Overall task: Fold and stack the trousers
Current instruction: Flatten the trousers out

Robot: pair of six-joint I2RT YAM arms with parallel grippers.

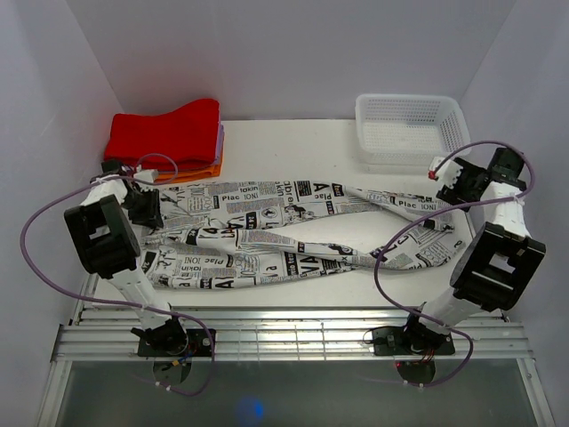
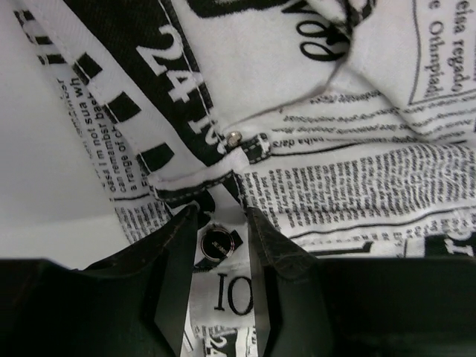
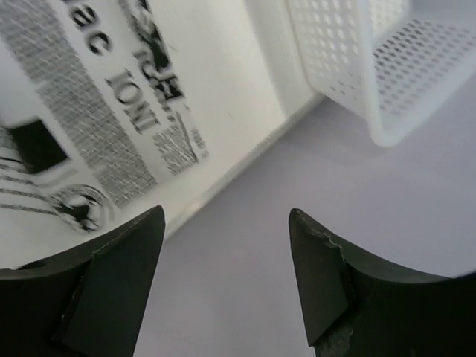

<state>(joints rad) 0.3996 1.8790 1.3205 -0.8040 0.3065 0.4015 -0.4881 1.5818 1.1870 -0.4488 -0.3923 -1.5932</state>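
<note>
Newsprint trousers (image 1: 284, 233), unfolded, legs crossed

The trousers (image 1: 267, 238) carry newspaper print. In the top view "Plac" and "IONI" are readable; the left wrist view shows a large "24" and "IO".

Long white newspaper-print fabric trousers (image 1: 258, 213) lie spread flat, legs crossing. Folded red cloth (image 1: 164, 133) sits far left; white perforated basket (image 1: 404, 158) far right.

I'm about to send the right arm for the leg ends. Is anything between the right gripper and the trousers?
Nothing visible. The right gripper, jaws open, sits beside the leg ends of the trousers with only bare surface between; the white basket stands to the other side, off that path.
</note>
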